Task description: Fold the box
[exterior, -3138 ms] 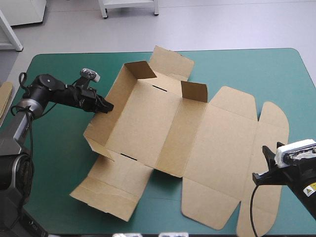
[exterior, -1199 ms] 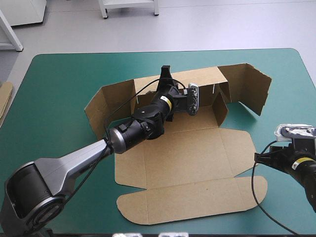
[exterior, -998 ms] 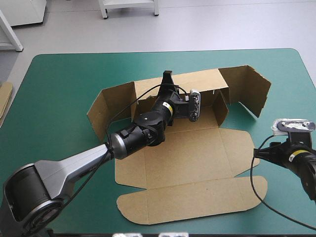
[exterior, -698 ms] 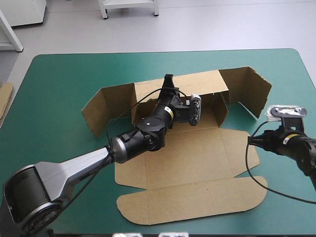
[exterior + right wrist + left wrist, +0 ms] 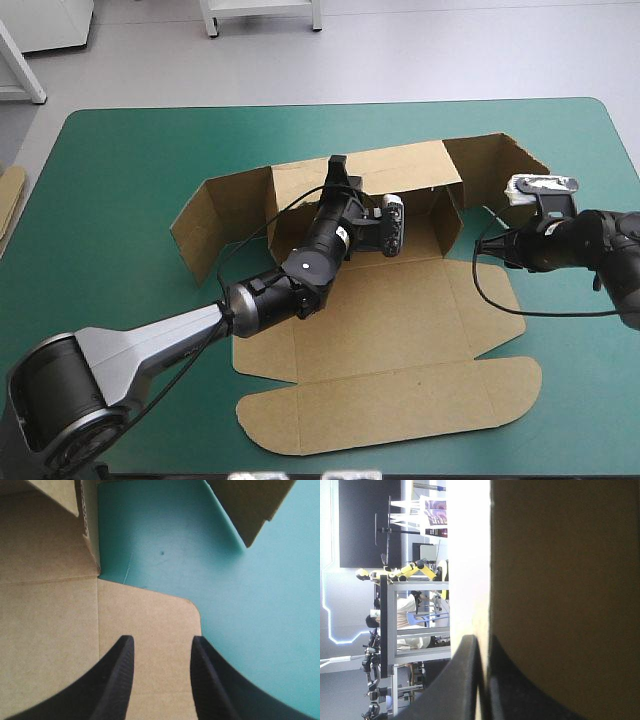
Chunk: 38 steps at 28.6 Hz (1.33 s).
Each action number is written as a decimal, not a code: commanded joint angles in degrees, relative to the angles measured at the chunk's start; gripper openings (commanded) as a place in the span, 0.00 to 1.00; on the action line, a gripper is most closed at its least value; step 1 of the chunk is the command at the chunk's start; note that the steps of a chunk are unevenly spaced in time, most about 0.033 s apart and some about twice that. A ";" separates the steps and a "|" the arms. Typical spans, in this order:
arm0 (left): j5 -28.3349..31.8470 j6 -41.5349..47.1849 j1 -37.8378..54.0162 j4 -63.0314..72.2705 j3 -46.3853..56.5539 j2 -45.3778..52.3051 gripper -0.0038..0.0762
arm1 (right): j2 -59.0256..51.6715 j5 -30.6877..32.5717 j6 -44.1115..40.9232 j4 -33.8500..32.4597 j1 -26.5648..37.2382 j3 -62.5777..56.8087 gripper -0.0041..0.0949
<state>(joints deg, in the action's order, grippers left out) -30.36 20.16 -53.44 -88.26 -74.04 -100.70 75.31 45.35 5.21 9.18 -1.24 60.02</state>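
The brown box [image 5: 390,310] lies open on the teal-green cover [image 5: 130,160], its far wall [image 5: 400,165] raised and both end flaps standing. My left gripper [image 5: 337,168] reaches across the floor panel and is shut on the box at that wall's top edge. In the left wrist view the black fingers [image 5: 465,680] pinch the board [image 5: 560,580] edge-on. My right gripper [image 5: 492,250] hovers open at the box's right side, beside the small upright tab [image 5: 446,222]. Its fingertips [image 5: 125,647] stand apart over the flat round-cornered flap [image 5: 150,615].
The lid panel [image 5: 390,405] lies flat toward the table's front edge. The right end flap [image 5: 500,175] stands angled on the cover beyond my right gripper. An edge of more board [image 5: 10,195] shows at the table's left edge. Bare cover [image 5: 210,565] lies ahead of the right gripper.
The box was turned and its far wall raised, the left gripper holding it. Just before now the right gripper moved from the front right toward the box's right side.
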 commanded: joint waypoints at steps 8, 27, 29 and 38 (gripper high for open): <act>0.58 1.61 -0.52 2.00 -0.64 1.90 0.04 | 9.12 6.54 1.25 0.94 0.00 18.43 0.40; 0.69 1.20 -0.52 2.00 -0.64 1.90 0.04 | 21.85 3.82 2.21 -1.48 0.00 54.83 0.47; 0.69 1.20 -0.52 2.00 -0.64 1.90 0.04 | 24.94 3.82 2.21 -1.21 0.00 57.53 0.52; 0.54 1.20 -0.52 2.00 -0.64 1.90 0.04 | 37.72 5.52 -1.20 -1.10 0.00 67.03 0.61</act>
<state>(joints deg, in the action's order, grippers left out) -30.36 20.16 -53.44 -88.26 -74.04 -100.76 113.67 52.80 4.60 7.68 -1.24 122.64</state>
